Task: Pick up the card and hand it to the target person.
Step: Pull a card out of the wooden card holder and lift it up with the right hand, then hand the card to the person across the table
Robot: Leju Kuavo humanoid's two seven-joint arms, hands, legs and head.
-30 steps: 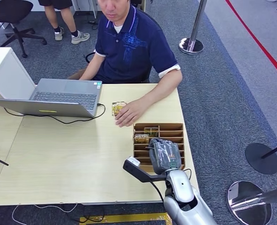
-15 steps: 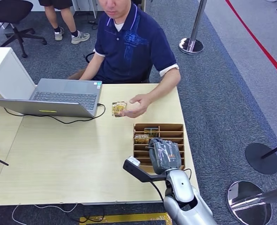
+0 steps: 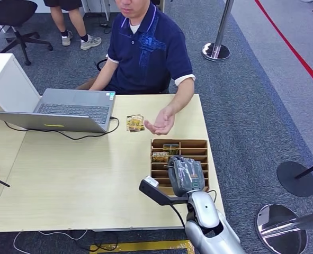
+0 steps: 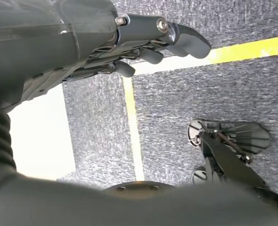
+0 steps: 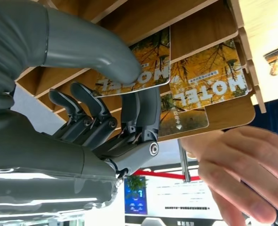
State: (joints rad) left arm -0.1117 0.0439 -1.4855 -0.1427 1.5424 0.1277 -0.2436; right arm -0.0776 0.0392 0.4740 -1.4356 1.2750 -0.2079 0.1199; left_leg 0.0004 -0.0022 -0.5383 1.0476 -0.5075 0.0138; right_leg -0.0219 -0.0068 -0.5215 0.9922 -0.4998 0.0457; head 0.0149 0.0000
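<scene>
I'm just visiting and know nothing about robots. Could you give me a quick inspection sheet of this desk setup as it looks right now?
Surface: light wooden table, bare in the middle.
Job's things: hotel card pinched by the right hand over the wooden card tray; person's hand held out, palm up.
Clutter: laptop; loose cards beside it.
Hands: left hand empty, fingers apart, over the carpet.
Cables: black cable by the laptop.
Surroundings: office chair, stanchion base, red floor line.

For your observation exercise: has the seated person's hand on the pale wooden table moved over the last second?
Yes. The person's hand has lifted off the pale wooden table and turned palm up, shifting slightly right, away from the small yellow card lying beside it.
</scene>
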